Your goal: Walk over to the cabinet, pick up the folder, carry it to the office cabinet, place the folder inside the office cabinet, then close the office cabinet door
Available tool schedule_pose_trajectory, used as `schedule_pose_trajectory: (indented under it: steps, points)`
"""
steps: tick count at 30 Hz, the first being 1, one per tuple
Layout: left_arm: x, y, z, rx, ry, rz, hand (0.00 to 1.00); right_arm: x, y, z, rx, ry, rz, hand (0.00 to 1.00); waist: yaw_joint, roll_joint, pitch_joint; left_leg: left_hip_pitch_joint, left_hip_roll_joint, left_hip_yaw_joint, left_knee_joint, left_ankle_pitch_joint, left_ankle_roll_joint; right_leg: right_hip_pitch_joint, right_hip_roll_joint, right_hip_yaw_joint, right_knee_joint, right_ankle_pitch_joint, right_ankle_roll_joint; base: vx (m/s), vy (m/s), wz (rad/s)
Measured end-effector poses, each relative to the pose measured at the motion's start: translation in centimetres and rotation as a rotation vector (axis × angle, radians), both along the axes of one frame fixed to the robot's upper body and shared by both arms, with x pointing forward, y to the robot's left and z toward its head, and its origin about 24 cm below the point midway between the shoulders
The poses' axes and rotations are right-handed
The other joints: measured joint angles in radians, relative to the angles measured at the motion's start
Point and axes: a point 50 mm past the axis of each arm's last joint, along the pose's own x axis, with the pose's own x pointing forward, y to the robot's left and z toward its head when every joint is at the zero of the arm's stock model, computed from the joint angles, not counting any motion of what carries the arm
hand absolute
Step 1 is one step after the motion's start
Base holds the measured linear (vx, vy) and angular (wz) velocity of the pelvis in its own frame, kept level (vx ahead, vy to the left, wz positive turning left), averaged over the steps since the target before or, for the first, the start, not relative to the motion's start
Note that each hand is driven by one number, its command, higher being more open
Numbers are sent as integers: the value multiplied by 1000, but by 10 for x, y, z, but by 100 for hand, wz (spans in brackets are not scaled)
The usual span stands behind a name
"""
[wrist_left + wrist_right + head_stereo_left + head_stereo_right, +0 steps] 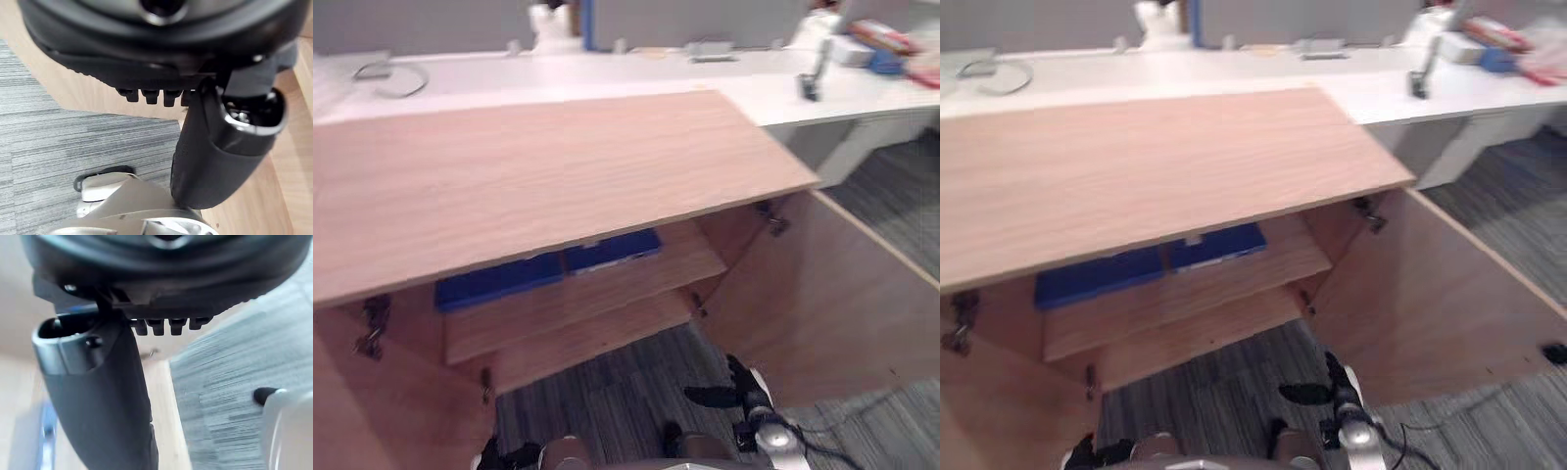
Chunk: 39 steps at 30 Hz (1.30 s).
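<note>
Both hands hung low before the open office cabinet (558, 166), left hand (215, 147) and right hand (98, 396) with fingers (149, 95) relaxed, grasping nothing; blue folder (499, 281) lay flat on the upper shelf (607, 286) inside; right door (822, 294) stood wide open over grey carpet (607, 392).

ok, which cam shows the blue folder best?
Left eye view: blue folder lies on the cabinet's upper shelf, front edge exposed. Right eye view matches. Right wrist view catches a blurred blue sliver, possibly it.
</note>
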Motion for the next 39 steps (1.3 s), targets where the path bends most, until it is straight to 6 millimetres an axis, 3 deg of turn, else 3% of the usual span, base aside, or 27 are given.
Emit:
schedule_pose_trajectory:
  steps: [1,2,4,5,6,9,11,15,19,24,29,35,39]
  points:
    - [-4,0,0,-1,7,10,100,-6,0,-3,38,6,-74,100,-10,2,-3,32,8,30,-23,13,-9,-1,-30,-74,82,-46,-41,-110,-45,-106]
    - [-6,0,-1,-3,12,11,100,-16,-2,-7,69,30,-147,100,-12,11,-19,69,25,73,-59,32,-22,5,-66,-142,150,-89,-52,-75,-36,-87]
    - [-10,-1,-1,-5,24,8,100,-29,-4,-13,104,62,-243,100,-12,12,-42,109,37,127,-119,59,-42,36,-98,-178,145,-89,-39,-10,-91,-95]
    - [-13,0,-1,-1,34,-5,100,-35,-3,-15,117,78,-286,100,-12,-8,-57,125,18,145,-156,70,-67,52,-117,-167,94,-54,3,23,-202,-115]
    - [-13,2,-1,2,42,-12,100,-44,-3,-19,128,106,-329,100,-9,-31,-80,140,-12,143,-211,85,-81,71,-90,-142,3,-83,26,8,-187,-121]
    - [-14,-15,-6,-43,57,-36,100,-55,-15,-23,124,137,-424,100,-15,4,-87,192,-23,146,-315,151,-76,80,-6,-87,-106,-83,-3,-32,-165,-114]
    - [-15,-23,-9,-71,68,-71,100,-84,-32,-27,97,198,-525,100,-18,29,-89,281,-2,173,-351,163,-87,121,46,-46,-107,-91,-20,-10,-120,-62]
    - [-17,-22,-8,-69,78,-88,100,-109,-46,-27,84,227,-636,100,-40,27,-93,316,-1,212,-360,161,-100,120,68,-7,-106,-88,-24,-59,-53,-34]
    - [-22,-23,-9,-73,90,-82,100,-111,-53,-23,69,203,-701,100,-42,33,-98,319,-9,251,-364,159,-110,106,74,32,-128,-63,-16,-77,2,-32]
    - [-25,-27,-10,-94,100,-130,100,-88,-91,10,-70,8,-745,100,-50,52,-112,317,-24,265,-377,160,-112,110,69,50,-171,-32,-10,-29,13,-9]
    - [-24,-31,-10,-113,102,-176,100,-53,-135,49,-214,-188,-750,100,-60,74,-113,312,-31,235,-383,164,-116,133,56,25,-197,-24,-9,1,0,16]
    - [-22,-34,-10,-129,90,-213,100,-5,-166,86,-292,-346,-691,100,-59,96,-110,285,-36,187,-382,163,-113,141,43,-15,-208,-28,-2,-7,-20,20]
    - [-21,-33,-10,-129,82,-216,100,18,-178,99,-313,-388,-658,100,-51,98,-111,267,-38,161,-377,162,-108,141,33,-35,-209,-32,3,1,-7,19]
